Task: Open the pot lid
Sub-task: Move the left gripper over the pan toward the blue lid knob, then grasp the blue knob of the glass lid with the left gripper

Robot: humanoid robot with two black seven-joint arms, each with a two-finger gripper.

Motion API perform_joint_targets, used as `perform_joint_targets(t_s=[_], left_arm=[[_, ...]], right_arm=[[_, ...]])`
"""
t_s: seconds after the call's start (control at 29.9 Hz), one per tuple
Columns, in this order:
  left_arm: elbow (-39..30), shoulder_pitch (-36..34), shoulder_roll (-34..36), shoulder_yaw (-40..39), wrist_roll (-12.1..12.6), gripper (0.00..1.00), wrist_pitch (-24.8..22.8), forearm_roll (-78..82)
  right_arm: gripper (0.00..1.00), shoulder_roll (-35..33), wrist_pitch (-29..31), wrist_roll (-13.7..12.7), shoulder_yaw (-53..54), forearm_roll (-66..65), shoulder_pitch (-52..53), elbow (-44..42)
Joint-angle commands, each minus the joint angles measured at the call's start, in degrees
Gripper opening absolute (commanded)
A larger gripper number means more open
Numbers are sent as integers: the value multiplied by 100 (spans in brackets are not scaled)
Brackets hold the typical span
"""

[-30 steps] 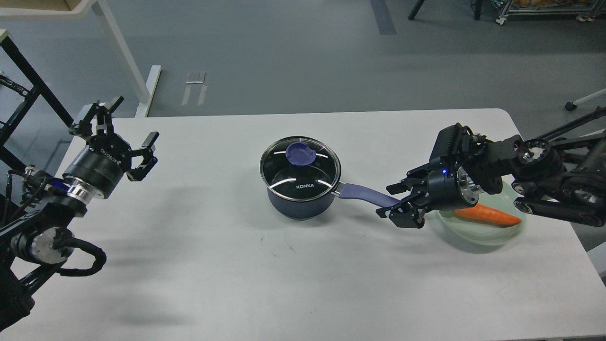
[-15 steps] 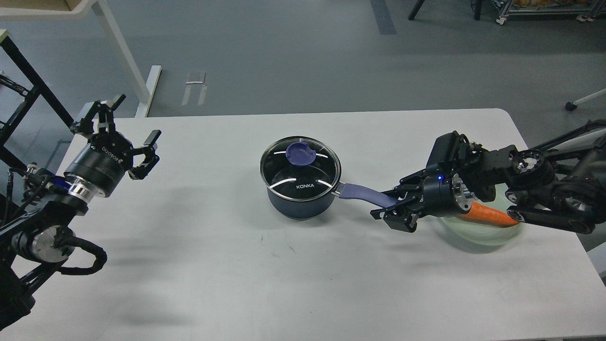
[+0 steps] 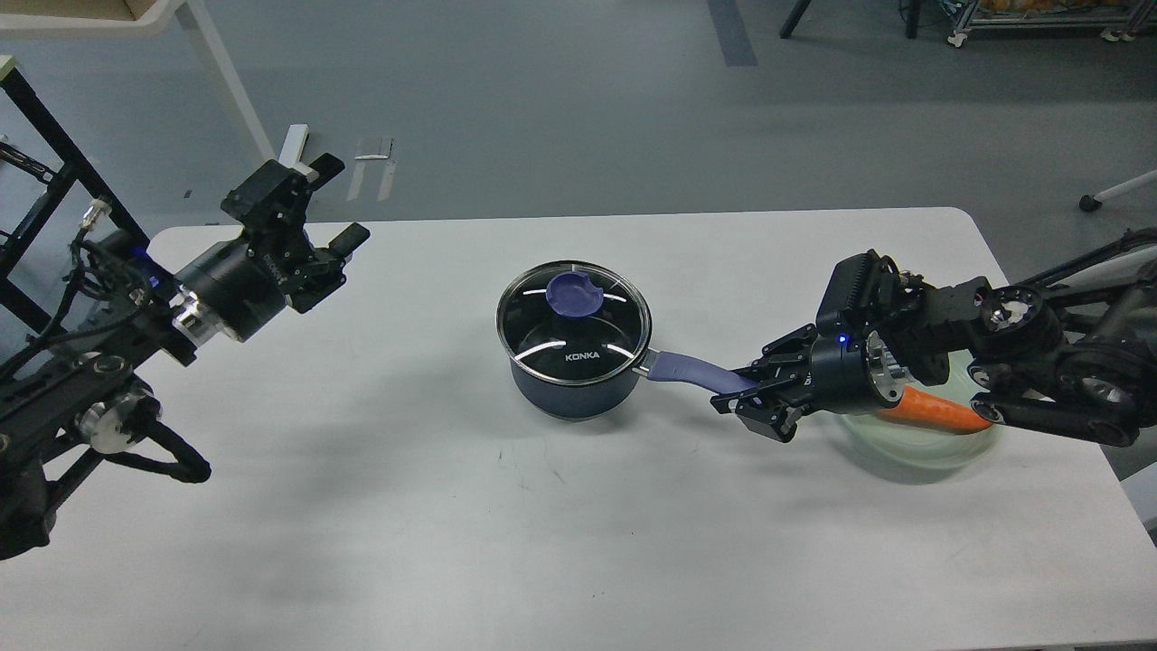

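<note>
Pot [image 3: 574, 380] sat mid-counter [image 3: 452, 524], dark blue, glass lid [image 3: 573, 321] seated flat on its rim, "KONKA" on the near edge of the lid. Blue knob [image 3: 574, 293] at lid centre, bare, nothing touching it. Handle [image 3: 691, 371] ran from the pot's right side out toward the right.

Right pincer [image 3: 743, 393] was at the far tip of the handle, fingers [image 3: 768, 418] closed on the handle end; the tip lay between them, gripped. Right arm came in low from the right of the pot, crossing over a pale green plate [image 3: 913, 448] that sat right of the pot, well apart from it. Carrot [image 3: 935, 411] lay on the plate, its left end hidden behind the right wrist.

Left pincer [image 3: 330, 203] was well left of the pot and farther back, raised off the counter, fingers spread and holding nothing, pointing up and to the right. Counter between it and the pot was bare white, only arm shadows on it.

Off the counter: grey floor behind the pot, a white table leg [image 3: 230, 86] back-left of the pot, black frame [image 3: 50, 145] at far left, a wheeled rack [image 3: 1039, 23] at far back right.
</note>
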Motion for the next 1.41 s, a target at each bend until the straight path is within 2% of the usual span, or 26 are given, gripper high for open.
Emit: perform_joint_targets(t_s=[0.0, 0.1, 0.2, 0.27, 0.4, 0.57, 0.67, 0.84, 1.37], left_arm=[[-186, -790, -336, 423, 1, 99, 71, 2054], [-195, -1415, -574, 1142, 1, 99, 570, 3382], [-125, -2029, -793, 2187, 1, 99, 1483, 4183], [-63, -2364, -899, 2934, 1, 99, 1862, 4369], [427, -2760, -1364, 3675, 1, 99, 2224, 4449], [1420, -2884, -2041, 3729, 1, 99, 2286, 4792], [1791, -2840, -2244, 3773, 1, 99, 2426, 4792], [1827, -2770, -2297, 4071, 1, 99, 2497, 4731], [2046, -2374, -2271, 4081, 1, 99, 2523, 4739]], right_arm=[[35, 14, -7, 0, 1, 0, 0, 1], [35, 14, -7, 0, -8, 0, 0, -16], [35, 14, -7, 0, -8, 0, 0, -61], [35, 5, 1, 0, -8, 0, 0, -52], [35, -4, 1, 0, -34, 0, -9, -52], [35, 5, 1, 0, -34, 9, -9, -69], [35, 5, 1, 0, -34, 9, -9, -61], [36, -13, -7, 0, -34, 9, -18, -61], [36, 14, -7, 0, -34, 18, -62, -61]])
